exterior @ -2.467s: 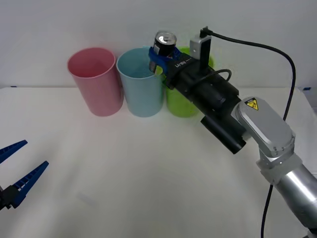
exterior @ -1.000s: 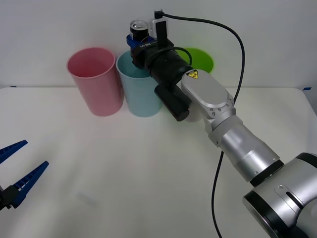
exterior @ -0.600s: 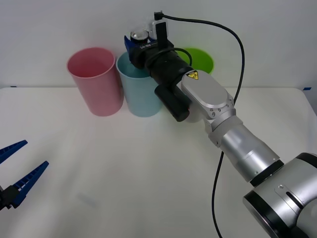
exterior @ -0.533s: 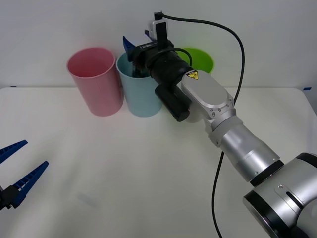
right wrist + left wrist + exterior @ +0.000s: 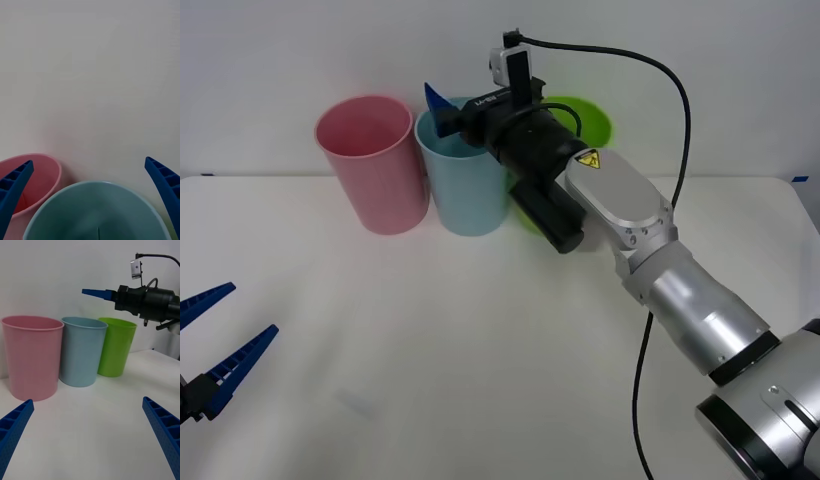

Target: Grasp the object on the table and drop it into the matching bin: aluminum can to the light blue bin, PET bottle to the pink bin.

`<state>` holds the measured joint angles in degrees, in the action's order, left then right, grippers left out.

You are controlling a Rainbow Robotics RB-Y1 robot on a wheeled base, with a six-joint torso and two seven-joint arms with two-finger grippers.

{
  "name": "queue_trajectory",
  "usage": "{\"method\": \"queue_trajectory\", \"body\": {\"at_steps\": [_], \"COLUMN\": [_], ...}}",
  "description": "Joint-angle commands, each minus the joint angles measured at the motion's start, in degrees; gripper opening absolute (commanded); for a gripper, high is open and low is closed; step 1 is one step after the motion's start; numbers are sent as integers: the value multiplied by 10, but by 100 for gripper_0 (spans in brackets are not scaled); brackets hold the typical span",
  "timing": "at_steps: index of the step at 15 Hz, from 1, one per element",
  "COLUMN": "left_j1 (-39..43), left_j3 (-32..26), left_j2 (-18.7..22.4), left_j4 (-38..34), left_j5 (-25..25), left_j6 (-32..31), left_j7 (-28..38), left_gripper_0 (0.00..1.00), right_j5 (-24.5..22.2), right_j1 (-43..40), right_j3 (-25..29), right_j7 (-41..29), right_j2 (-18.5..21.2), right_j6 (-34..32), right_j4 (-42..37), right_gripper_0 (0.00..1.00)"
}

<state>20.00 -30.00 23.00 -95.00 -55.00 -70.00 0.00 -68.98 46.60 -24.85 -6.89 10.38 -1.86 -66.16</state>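
My right gripper [image 5: 446, 108] hangs open just above the rim of the light blue bin [image 5: 465, 190], with nothing between its fingers [image 5: 14, 183]. In the right wrist view the light blue bin [image 5: 97, 210] opens below the spread fingers, with the pink bin [image 5: 41, 180] beside it. The aluminum can is out of view. The pink bin [image 5: 375, 165] stands to the left of the blue one on the white table [image 5: 430, 350]. My left gripper [image 5: 252, 310] hangs open above the table's near left edge, far from the bins.
A lime green bin [image 5: 585, 118] stands right of the light blue one, partly behind my right arm. The three bins line the back of the table against a white wall. The left wrist view shows the pink bin [image 5: 32, 356], light blue bin [image 5: 82, 352] and green bin [image 5: 114, 348].
My right gripper carried the can over the light blue bin and opened. The can left the fingers and dropped from sight. The left arm has not moved.
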Motion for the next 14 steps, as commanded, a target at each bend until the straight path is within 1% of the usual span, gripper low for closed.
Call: {"method": "queue_trajectory", "body": {"at_steps": [1, 4, 6, 9, 10, 12, 14], "left_j1": [0, 0, 0, 0, 0, 0, 0], "left_j3": [0, 0, 0, 0, 0, 0, 0], "left_j2": [0, 0, 0, 0, 0, 0, 0], "left_j4": [0, 0, 0, 0, 0, 0, 0], "left_j5": [0, 0, 0, 0, 0, 0, 0], "left_j6": [0, 0, 0, 0, 0, 0, 0], "left_j7": [0, 0, 0, 0, 0, 0, 0], "left_gripper_0": [100, 100, 100, 100, 100, 100, 100], "right_j5": [6, 14, 15, 20, 21, 25, 29], "right_j1": [-48, -110, -154, -233, -253, -308, -355], "right_j3": [-20, -39, -40, -40, -37, -17, 16], "right_j7": [-4, -9, -9, -8, -8, -3, 2], "right_j2": [39, 96, 126, 184, 196, 224, 239], "right_j6": [-3, -16, -24, -41, -45, -75, -121], "right_j4": [-80, -174, -231, -324, -344, -391, -422], "right_gripper_0": [100, 100, 100, 100, 100, 100, 100]}}
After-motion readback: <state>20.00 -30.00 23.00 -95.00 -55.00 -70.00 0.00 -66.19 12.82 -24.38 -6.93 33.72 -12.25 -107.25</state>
